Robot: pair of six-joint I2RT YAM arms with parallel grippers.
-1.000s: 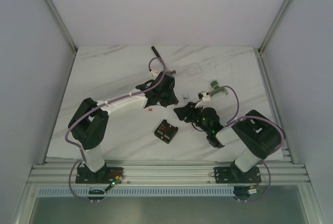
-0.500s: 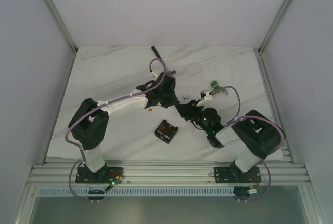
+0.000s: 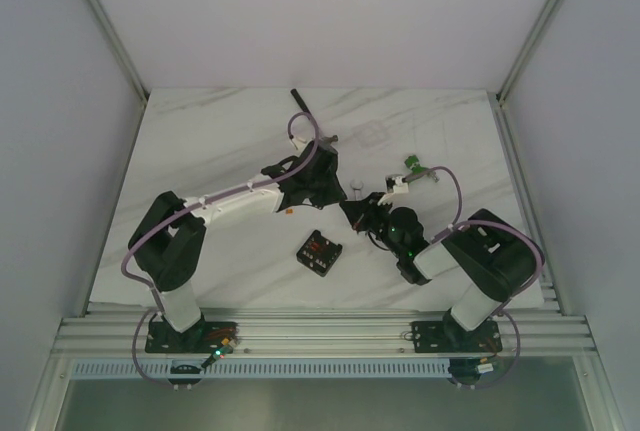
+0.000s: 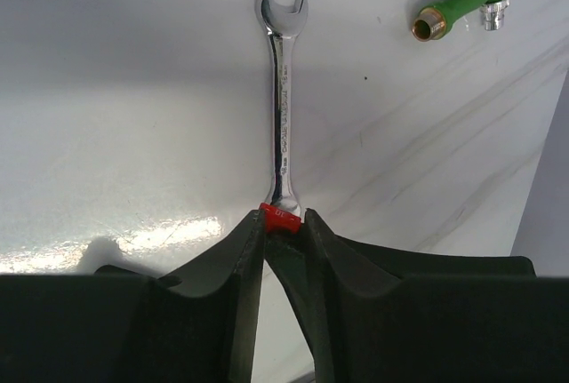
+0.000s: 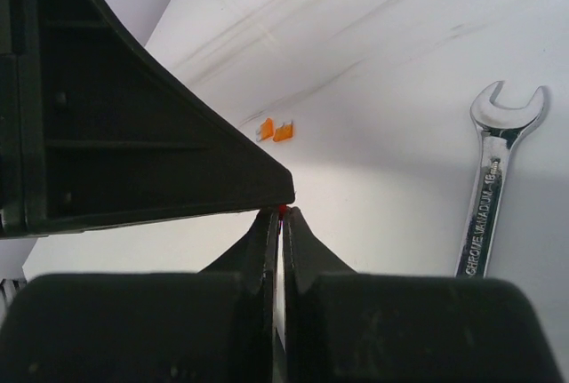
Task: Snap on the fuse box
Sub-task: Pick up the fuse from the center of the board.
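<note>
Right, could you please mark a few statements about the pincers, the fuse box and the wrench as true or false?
1. The left pincer grips a small red fuse at its fingertips. True.
2. The fuse box is held by the right pincer. False: it lies free on the table, nearer the arm bases.
3. The wrench lies flat on the table, gripped by nothing. True.
4. The green fitting sits inside the fuse box. False: it lies on the table, well apart from the box.
5. The right pincer is wide open. False: it is shut, with the red fuse at its tips.
</note>
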